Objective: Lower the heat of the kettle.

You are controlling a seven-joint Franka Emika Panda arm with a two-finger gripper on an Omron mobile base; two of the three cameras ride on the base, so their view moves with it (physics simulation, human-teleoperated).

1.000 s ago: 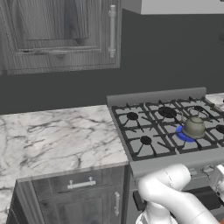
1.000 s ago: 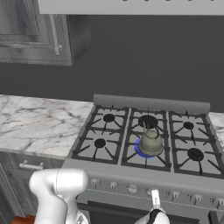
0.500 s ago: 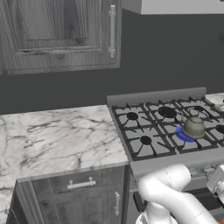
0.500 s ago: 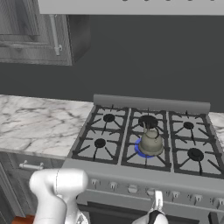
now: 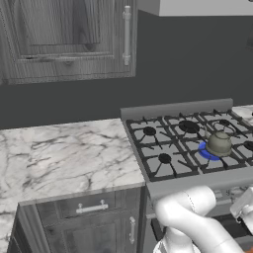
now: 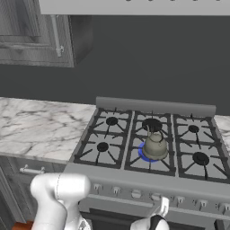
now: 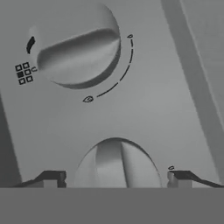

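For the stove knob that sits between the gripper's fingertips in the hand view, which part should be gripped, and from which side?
Grip the raised ridge across the lower knob, coming straight at the stove's front panel. The ridge offers two flat sides to pinch, while the round rim would probably slip. The gripper is open with a fingertip on each side, so it likely needs only to advance and close.

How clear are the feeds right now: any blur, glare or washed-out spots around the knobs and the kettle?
Hand view: soft and low-contrast, all grey; the two knobs, upper and lower, are readable, with shaded ridges and faint dial marks. Right base view: sharp, evenly lit, no glare; the blue flame ring under the kettle stands out. Left base view: equally crisp, kettle near the right edge.
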